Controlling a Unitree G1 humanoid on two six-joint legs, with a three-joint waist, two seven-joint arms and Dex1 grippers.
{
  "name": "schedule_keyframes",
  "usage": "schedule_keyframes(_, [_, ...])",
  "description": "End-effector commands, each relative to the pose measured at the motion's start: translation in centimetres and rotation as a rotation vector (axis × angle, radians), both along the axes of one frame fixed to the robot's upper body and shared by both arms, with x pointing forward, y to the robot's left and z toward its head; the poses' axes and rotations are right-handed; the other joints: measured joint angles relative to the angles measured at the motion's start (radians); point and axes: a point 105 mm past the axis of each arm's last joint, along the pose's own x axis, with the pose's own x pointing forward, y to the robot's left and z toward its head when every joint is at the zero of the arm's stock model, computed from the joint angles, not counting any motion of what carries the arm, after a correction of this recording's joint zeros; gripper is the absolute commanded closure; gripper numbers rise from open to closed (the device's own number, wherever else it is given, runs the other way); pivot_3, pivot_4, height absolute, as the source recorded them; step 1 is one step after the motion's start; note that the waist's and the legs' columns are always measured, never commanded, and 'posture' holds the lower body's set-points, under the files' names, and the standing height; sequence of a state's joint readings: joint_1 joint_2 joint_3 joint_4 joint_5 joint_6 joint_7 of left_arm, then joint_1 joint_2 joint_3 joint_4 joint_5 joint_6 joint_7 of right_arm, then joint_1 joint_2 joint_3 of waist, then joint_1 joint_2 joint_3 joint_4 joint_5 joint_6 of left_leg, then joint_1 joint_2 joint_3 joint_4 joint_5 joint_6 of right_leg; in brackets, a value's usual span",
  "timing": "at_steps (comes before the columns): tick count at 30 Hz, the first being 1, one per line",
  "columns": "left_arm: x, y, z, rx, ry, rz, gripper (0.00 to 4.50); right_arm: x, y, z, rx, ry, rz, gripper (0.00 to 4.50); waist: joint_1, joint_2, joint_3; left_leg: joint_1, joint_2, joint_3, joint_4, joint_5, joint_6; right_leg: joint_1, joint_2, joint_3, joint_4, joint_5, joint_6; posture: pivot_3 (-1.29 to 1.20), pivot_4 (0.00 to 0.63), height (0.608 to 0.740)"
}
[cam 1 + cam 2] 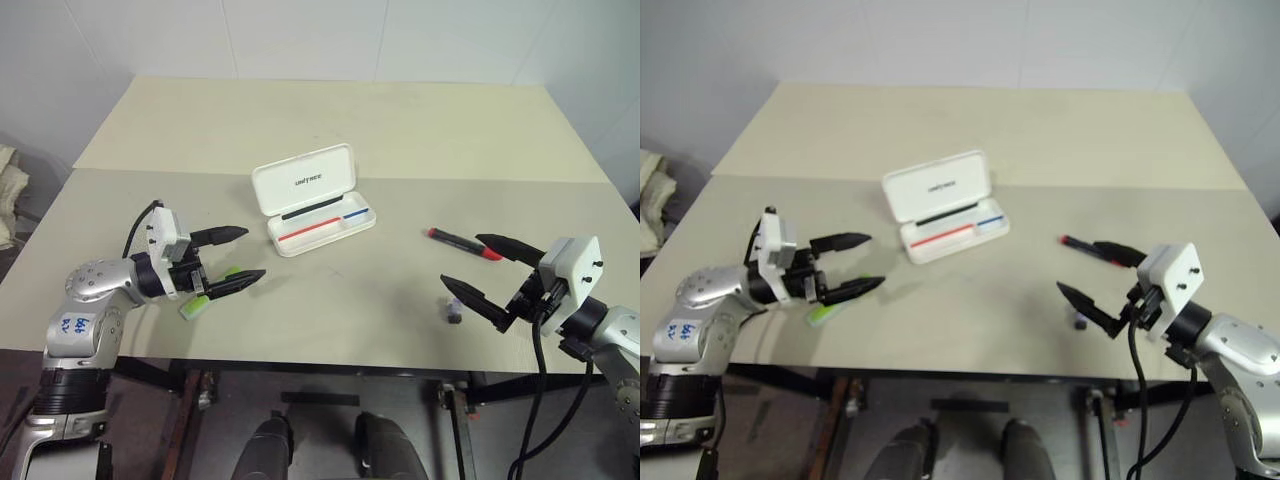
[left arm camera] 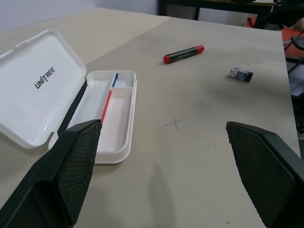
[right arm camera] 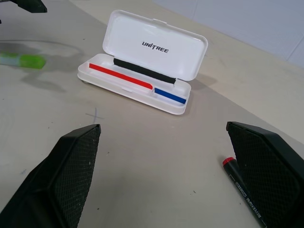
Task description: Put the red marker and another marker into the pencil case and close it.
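We see the pencil case (image 1: 318, 203) lying open mid-desk (image 1: 400, 130). Our left gripper (image 1: 238, 255) hovers, fingers spread, over the green marker (image 1: 200, 298); our right gripper (image 1: 478, 266), fingers spread, hovers by the red marker (image 1: 462, 243).

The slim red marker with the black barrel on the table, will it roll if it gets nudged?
The slim red-capped marker with the black barrel looks round and lies flat on the smooth beige table, so it probably rolls sideways. It looks stiff and likely light.
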State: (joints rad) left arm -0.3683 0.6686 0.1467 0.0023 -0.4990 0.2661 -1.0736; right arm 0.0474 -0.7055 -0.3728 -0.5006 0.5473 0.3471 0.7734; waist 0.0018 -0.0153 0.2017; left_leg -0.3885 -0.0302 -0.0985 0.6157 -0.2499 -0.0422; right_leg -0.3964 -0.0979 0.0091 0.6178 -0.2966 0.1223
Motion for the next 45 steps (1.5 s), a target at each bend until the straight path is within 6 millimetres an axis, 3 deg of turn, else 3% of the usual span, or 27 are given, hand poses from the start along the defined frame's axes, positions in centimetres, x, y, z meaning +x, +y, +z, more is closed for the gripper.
schedule_keyframes(1, [0.1, -0.4, 1.1, 0.03, -0.06, -0.023, 0.02, -0.1, 0.8, 0.9, 0.009, -0.047, 0.023, 0.0, 0.0, 0.0, 0.0, 0.0, 0.0, 0.0, 0.0, 0.0, 0.0, 0.0, 0.0, 0.0, 0.0, 0.0, 0.0, 0.0, 0.15, 0.74])
schedule_keyframes(13, [2.4, -2.4, 1.2, 0.091, -0.108, -0.071, 0.02, -0.6, 2.8, 0.9, 0.019, -0.049, 0.066, 0.0, -0.001, 0.0, 0.0, 0.0, 0.0, 0.0, 0.001, 0.0, 0.0, 0.0, 0.0, 0.0, 0.001, 0.0, 0.0, 0.0, 0.15, 0.74])
schedule_keyframes(16, [2.8, -2.3, 1.2, 0.092, -0.107, -0.078, 0.62, -0.4, 3.7, 1.0, 0.035, -0.059, 0.071, 0.0, -0.003, 0.0, 0.0, 0.0, -0.001, 0.0, 0.002, 0.0, 0.0, 0.001, 0.0, 0.0, 0.001, 0.0, 0.001, 0.0, 0.15, 0.74])
schedule_keyframes(19, [3.6, -2.9, 1.0, 0.115, -0.12, -0.062, 1.57, -0.4, 4.4, 1.1, 0.045, -0.067, 0.088, 0.0, -0.003, 0.0, 0.0, 0.0, 0.0, 0.0, 0.001, 0.0, 0.0, 0.0, 0.001, 0.0, 0.001, 0.0, 0.001, 0.0, 0.15, 0.74])
schedule_keyframes(30, [7.9, -5.6, -0.4, 0.255, -0.131, 0.014, 1.57, -1.1, 6.3, 1.5, 0.015, -0.068, 0.197, 0.0, 0.008, -0.001, 0.0, -0.001, -0.002, -0.001, 0.006, 0.0, 0.001, 0.001, 0.0, 0.0, 0.002, 0.001, 0.003, 0.0, 0.15, 0.74])
schedule_keyframes(38, [8.6, -6.4, -1.9, 0.344, -0.111, 0.0, 1.57, -1.7, 6.0, 0.0, -0.077, 0.01, 0.285, 0.0, -0.002, -0.001, 0.0, -0.001, -0.002, 0.0, 0.006, 0.0, 0.001, 0.001, 0.001, 0.0, 0.003, 0.001, 0.003, 0.0, 0.15, 0.74])
schedule_keyframes(45, [9.1, -6.8, -3.3, 0.394, -0.072, 0.028, 1.57, -1.4, 5.7, 0.3, -0.086, -0.012, 0.265, 0.0, -0.001, -0.001, 0.001, -0.001, -0.002, -0.001, 0.007, 0.0, 0.001, 0.001, 0.001, 0.0, 0.004, 0.001, 0.003, 0.0, 0.15, 0.74])
